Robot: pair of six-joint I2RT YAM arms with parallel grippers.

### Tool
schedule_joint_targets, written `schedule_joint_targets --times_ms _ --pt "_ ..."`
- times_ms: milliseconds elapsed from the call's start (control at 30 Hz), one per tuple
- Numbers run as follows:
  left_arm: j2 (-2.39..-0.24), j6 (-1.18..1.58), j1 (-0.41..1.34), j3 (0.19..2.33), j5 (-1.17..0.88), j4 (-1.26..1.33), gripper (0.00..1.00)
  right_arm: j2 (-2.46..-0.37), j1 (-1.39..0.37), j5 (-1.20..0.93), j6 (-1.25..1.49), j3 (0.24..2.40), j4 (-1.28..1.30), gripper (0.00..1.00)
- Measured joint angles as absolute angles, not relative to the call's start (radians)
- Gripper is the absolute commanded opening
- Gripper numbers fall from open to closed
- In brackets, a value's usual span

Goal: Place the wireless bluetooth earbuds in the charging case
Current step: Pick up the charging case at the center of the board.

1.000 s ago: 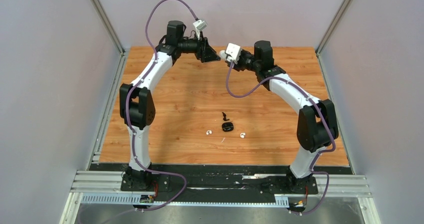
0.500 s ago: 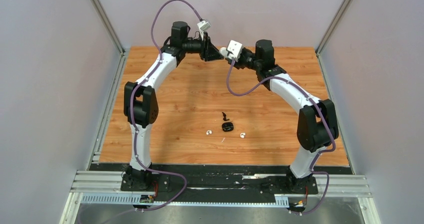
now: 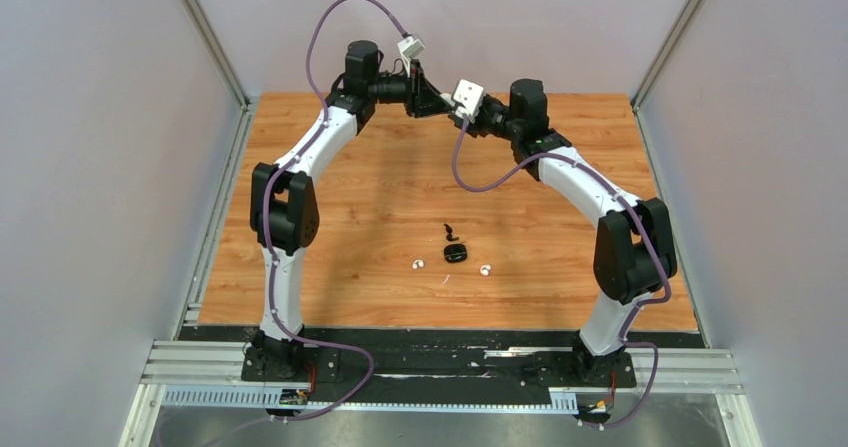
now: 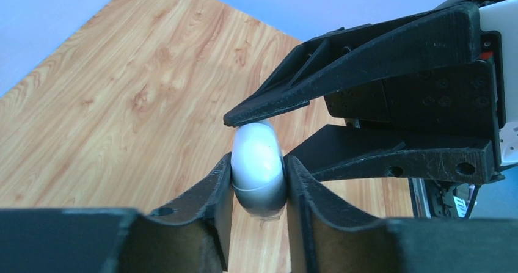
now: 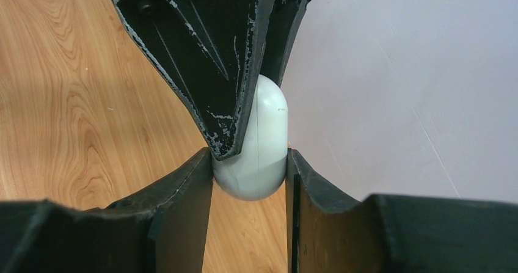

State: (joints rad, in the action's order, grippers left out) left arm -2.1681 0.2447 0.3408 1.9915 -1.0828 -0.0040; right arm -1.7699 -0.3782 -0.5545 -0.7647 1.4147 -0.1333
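Earbuds none seated: white earbud (image 3: 418,264), second white earbud (image 3: 485,270) and black earbud (image 3: 450,233) loose on table (image 3: 330,187), around black case (image 3: 455,253). White charging case (image 4: 258,172) aloft over far edge, looks closed. Left gripper (image 4: 258,176) clamped on its sides; right gripper (image 5: 250,169) clamped likewise, fingers crossed. Opening and all insertions remain. Buds well off table edges; back wall near raised grippers.

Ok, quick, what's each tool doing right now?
Left tool: closed on the white case.
Right tool: closed on the same case.
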Motion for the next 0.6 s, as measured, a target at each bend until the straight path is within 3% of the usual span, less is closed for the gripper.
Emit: schedule_joint_targets --times_ms 100,167,233,267,300,467,600 --pt "-2.168 0.255 0.341 1.991 -1.083 0.001 0.1 -1.77 -0.379 -0.551 -0.764 1.415 -0.136 0.01" --pt "-2.168 0.257 0.341 1.991 -1.083 0.004 0.0 -1.77 -0.378 -0.551 -0.764 1.415 -0.137 0.24" --pt "-2.169 0.257 0.341 1.991 -1.083 0.004 0.0 -1.77 -0.378 -0.551 -0.764 1.415 -0.137 0.61" --pt "-2.169 0.257 0.341 1.991 -1.083 0.004 0.0 -1.77 -0.379 -0.551 -0.763 1.416 -0.134 0.74" --pt "-2.17 0.255 0.341 1.991 -1.083 0.004 0.0 -1.771 -0.378 -0.551 -0.758 1.422 -0.123 0.79" --pt "-2.17 0.202 0.335 1.991 -1.106 -0.002 0.0 -1.789 -0.348 -0.606 -0.706 1.535 0.052 0.85" --pt "-2.157 0.041 0.322 1.952 -1.155 -0.032 0.0 -1.851 -0.233 -0.786 -0.613 1.775 0.282 0.85"
